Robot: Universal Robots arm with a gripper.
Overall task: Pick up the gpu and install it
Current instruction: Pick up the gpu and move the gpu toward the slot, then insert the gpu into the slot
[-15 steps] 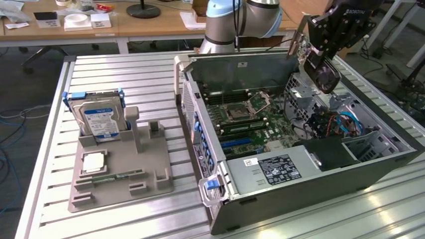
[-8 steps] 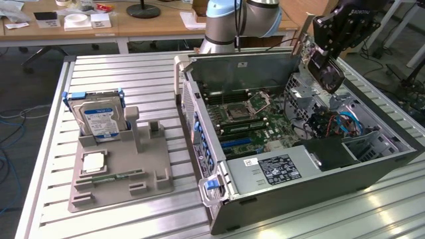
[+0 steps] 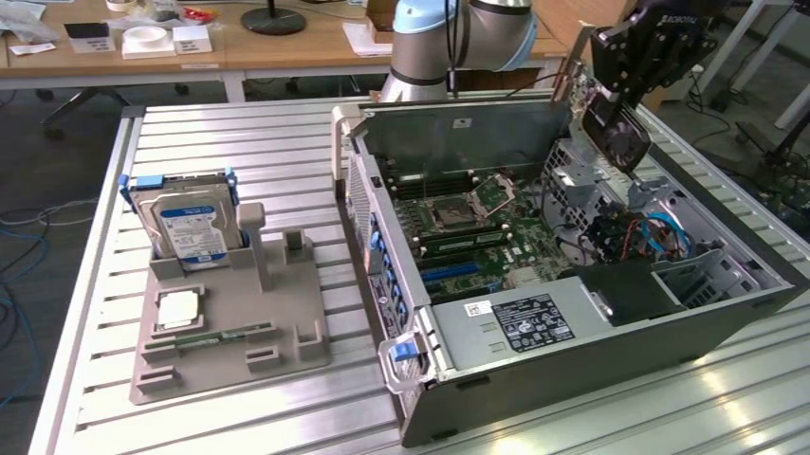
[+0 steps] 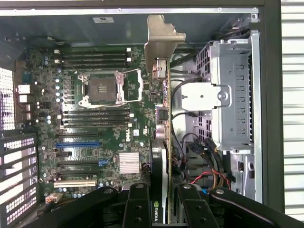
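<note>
Tool (image 4: 161, 202) pinching gpu (image 4: 164, 137) above open case (image 3: 557, 379); carry step, and seating likely needs alignment with blue slot (image 4: 78, 144).

Even overhead room light, fairly bright, soft shadows only. Reference is the computer case (image 3: 570, 379). The slatted table (image 3: 228, 417) off the case's near corner, on the exterior view's right, throws pale glare patches. It's dimmer inside the case, and the black shroud (image 3: 633, 289) is nearly featureless. The gpu (image 3: 616, 133) and gripper (image 3: 612, 100) above the case's far rim read dark against a brighter background. Wrist view: the motherboard (image 4: 95, 118) in the case is evenly lit, colours slightly washed. One case rim (image 4: 142, 10) is a blown-out white strip. The vent grille (image 4: 7, 99) in the case wall is clipped white. Table outside the case is overexposed. The gpu's bracket (image 4: 161, 38) carries a bright sheen. The gripper's fingers (image 4: 137, 209) are near-black.
</note>
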